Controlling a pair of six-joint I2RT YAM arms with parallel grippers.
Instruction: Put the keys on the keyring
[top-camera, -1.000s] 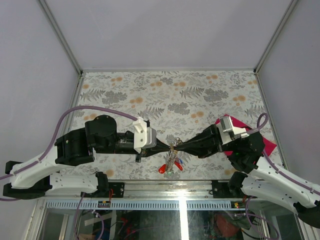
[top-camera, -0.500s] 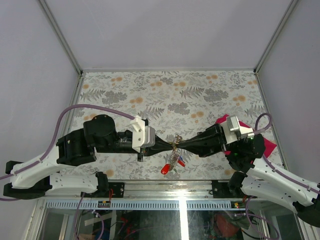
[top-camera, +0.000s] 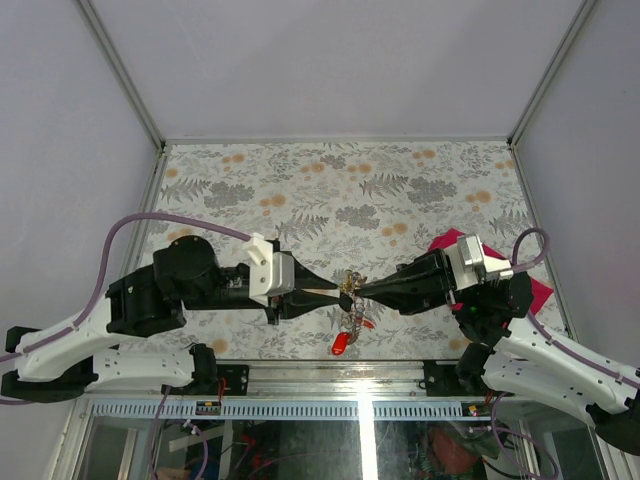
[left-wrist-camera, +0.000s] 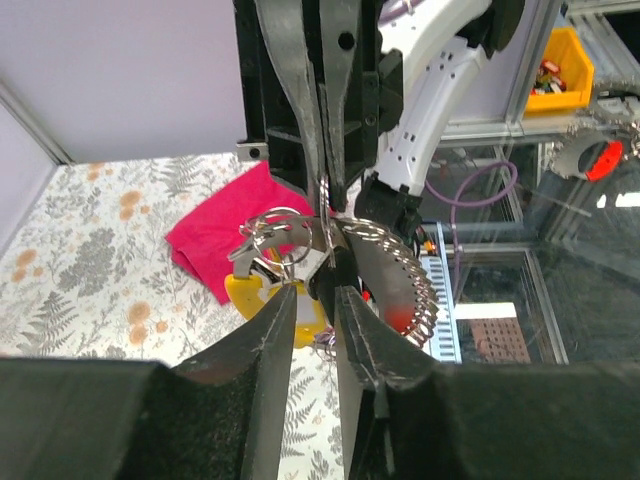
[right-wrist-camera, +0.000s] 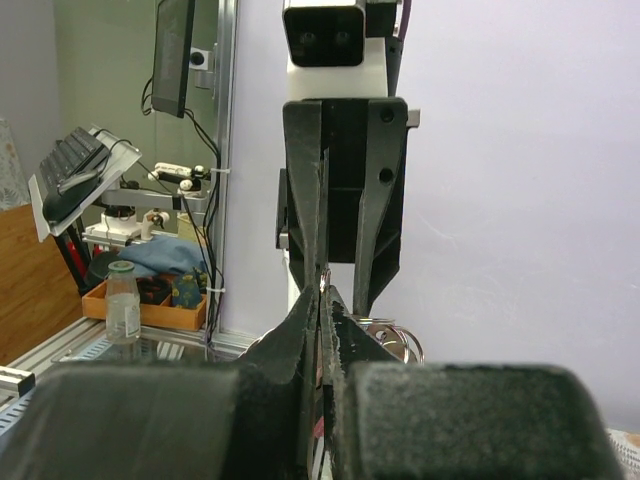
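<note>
Floral-patterned bench (top-camera: 400, 190) lies beneath both arms, whose tips meet above its near edge. There the right pincer (top-camera: 362, 291) pinches nearly closed on the keyring (top-camera: 349, 283), held in mid-air; the left pincer (top-camera: 338, 288) stands slightly parted beside it. Below dangle the keys (top-camera: 341, 344), a red head lowest.

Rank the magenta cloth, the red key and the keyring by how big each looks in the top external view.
1. magenta cloth: largest, even though the right arm covers most of it.
2 and 3. red key and keyring: both tiny and look about alike. The ring is too thin to outline, so I won't rank them.
</note>
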